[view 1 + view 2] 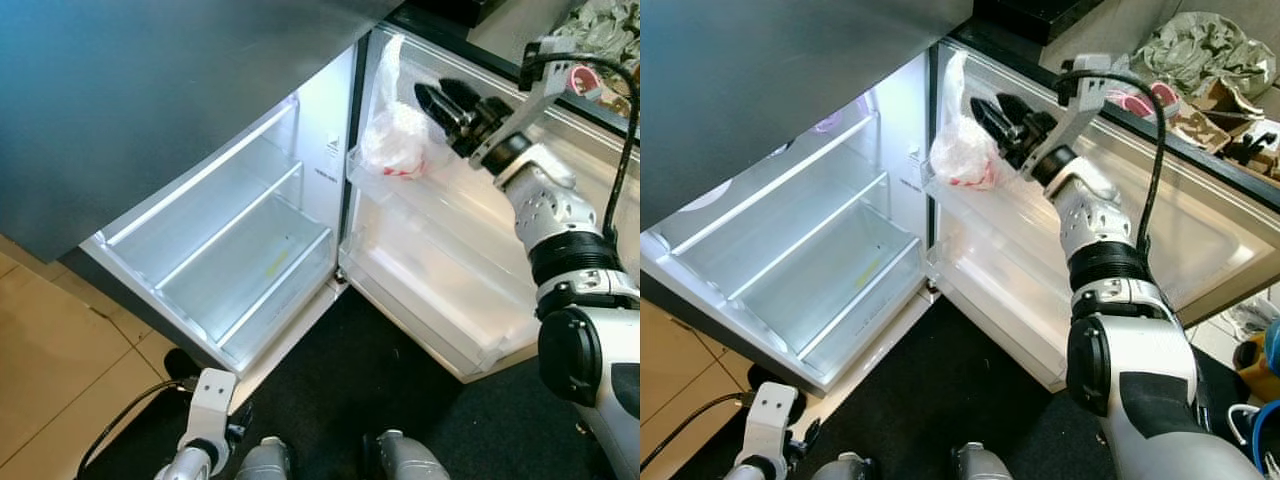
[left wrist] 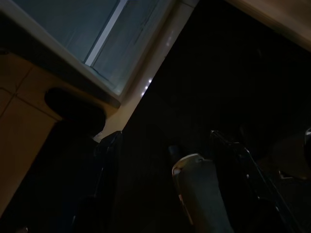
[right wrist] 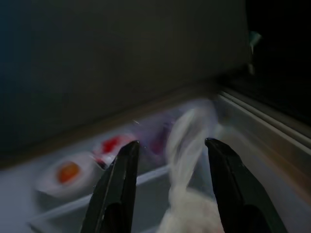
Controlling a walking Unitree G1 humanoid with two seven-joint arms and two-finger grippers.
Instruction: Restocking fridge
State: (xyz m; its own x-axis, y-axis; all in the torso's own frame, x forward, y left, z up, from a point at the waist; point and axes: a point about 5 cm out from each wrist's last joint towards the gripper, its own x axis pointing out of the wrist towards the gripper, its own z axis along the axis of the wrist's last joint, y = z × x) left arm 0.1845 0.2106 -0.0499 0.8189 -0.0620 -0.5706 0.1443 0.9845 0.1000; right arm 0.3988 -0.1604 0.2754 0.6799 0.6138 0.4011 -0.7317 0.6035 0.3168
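Observation:
A white plastic bag (image 1: 400,140) with red print lies in the upper shelf of the open fridge door (image 1: 440,260); its twisted top sticks up along the door's edge. My right gripper (image 1: 437,97) hovers just beside and above the bag, fingers (image 3: 119,189) open, with the bag's white top (image 3: 187,145) beyond their tips, untouched. The fridge's lit compartment (image 1: 240,260) holds glass shelves, with packed food on the upper one. My left arm (image 1: 205,420) hangs low by the floor.
The dark fridge top (image 1: 150,90) overhangs the compartment. A black mat (image 1: 360,390) lies before the fridge, tan floor tiles (image 1: 50,350) to the left. Clutter and crumpled cloth (image 1: 1200,50) sit behind the open door. A cable (image 1: 120,420) trails near my left arm.

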